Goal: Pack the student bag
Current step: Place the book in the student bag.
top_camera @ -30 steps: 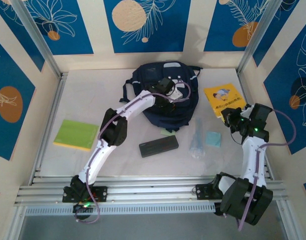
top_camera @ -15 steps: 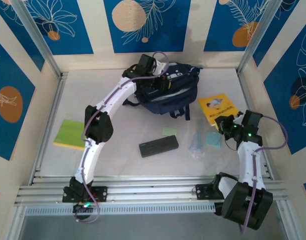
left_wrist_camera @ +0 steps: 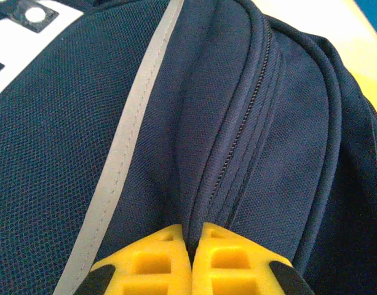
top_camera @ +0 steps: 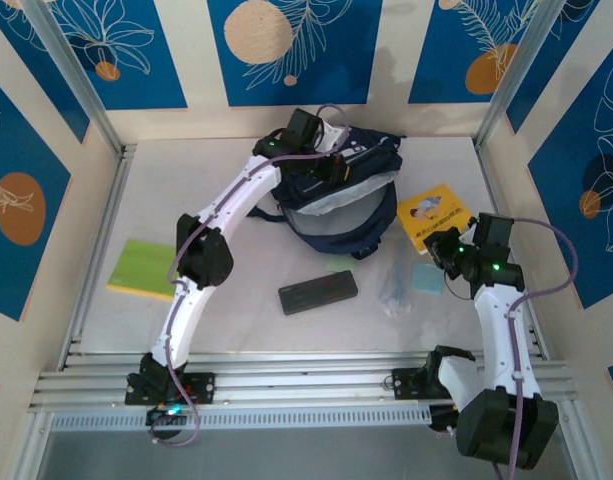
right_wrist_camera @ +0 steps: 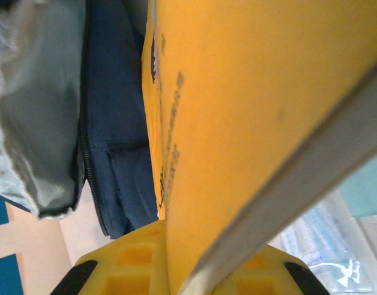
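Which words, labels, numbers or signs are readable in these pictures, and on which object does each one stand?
No text can be quoted with certainty.
yellow book: dark print runs along its cover, too blurred and slanted to read; from above it is too small.
student bag: a white patch with dots, no letters readable.

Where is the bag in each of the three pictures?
Top: bag at back centre, left gripper pinching its top.
Left wrist: bag's navy fabric and zip, just above the left gripper.
Right wrist: bag at left, open, beside the book.
Shared landmark: yellow book, right of the bag from above.
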Controlling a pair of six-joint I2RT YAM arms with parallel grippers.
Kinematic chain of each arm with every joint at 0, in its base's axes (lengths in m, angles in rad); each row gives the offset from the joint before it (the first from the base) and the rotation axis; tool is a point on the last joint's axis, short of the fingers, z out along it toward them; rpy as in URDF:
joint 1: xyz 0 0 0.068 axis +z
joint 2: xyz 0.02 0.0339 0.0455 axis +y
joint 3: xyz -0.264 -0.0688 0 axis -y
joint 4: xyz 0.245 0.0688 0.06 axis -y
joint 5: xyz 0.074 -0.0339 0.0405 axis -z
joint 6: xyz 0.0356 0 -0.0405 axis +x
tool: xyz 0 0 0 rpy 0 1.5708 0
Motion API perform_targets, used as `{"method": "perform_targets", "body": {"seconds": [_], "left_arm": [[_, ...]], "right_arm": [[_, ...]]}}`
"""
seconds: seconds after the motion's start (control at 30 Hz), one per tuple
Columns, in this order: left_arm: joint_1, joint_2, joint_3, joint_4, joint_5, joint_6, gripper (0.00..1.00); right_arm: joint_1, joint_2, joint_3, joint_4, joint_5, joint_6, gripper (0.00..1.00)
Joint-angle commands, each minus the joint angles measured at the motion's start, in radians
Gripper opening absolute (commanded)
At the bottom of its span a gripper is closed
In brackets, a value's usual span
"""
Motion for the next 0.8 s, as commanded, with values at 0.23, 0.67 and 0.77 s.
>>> {"method": "perform_targets", "body": {"seconds": [0.23,0.67,0.77], "left_arm": [[0.023,-0.025,0.03,0.112,0.096,-0.097,0.0],[0.031,-0.05,0.029,0.244,0.183,-0.237,0.0],[0.032,-0.05,0.024,0.249,0.195,-0.249,0.0]], "right_arm": [[0.051,-0.06,0.118,0.016,0.013,-0.058,0.0],[0.394,0.249,-0.061,0.715,0.032,0.277,0.0],[0.476,0.389,-0.036,0.884,0.094,0.295,0.0]]}}
